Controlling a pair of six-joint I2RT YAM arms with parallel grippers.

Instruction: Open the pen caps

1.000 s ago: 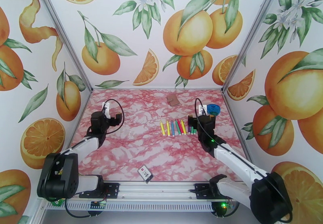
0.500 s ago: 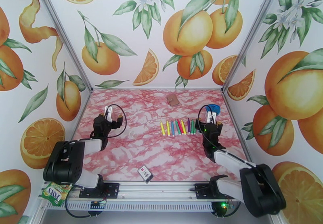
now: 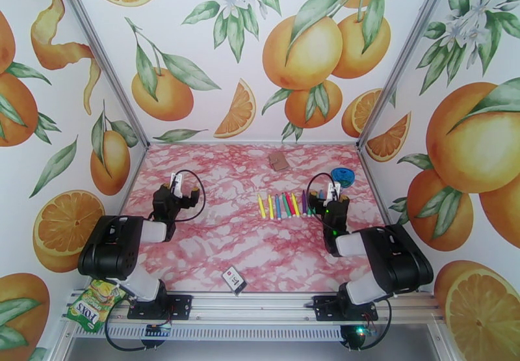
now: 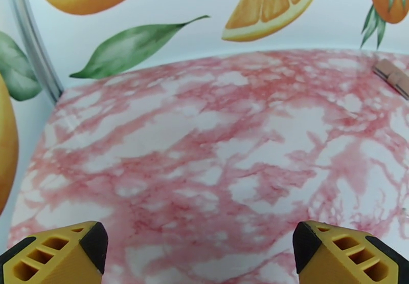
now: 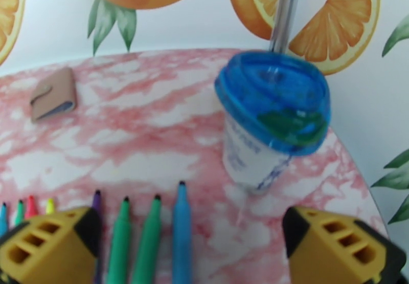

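Note:
A row of thin coloured pens lies side by side on the pink marble table, right of centre. Their pen caps are too small to make out from above. In the right wrist view a blue pen, two green pens and a purple one point away with narrow dark tips, their near ends out of frame. My right gripper stands open just right of the row, nothing between its yellow fingers. My left gripper is open over bare table at the left.
A blue-lidded white cup stands right behind the right gripper near the right wall. A tan wallet lies at the back. A small black-and-white card sits near the front edge. A snack packet lies by the left base.
Both arms still reach out over the table. The right gripper stayed beside the pens. The left gripper drifted slightly nearer. The snack packet came into view.

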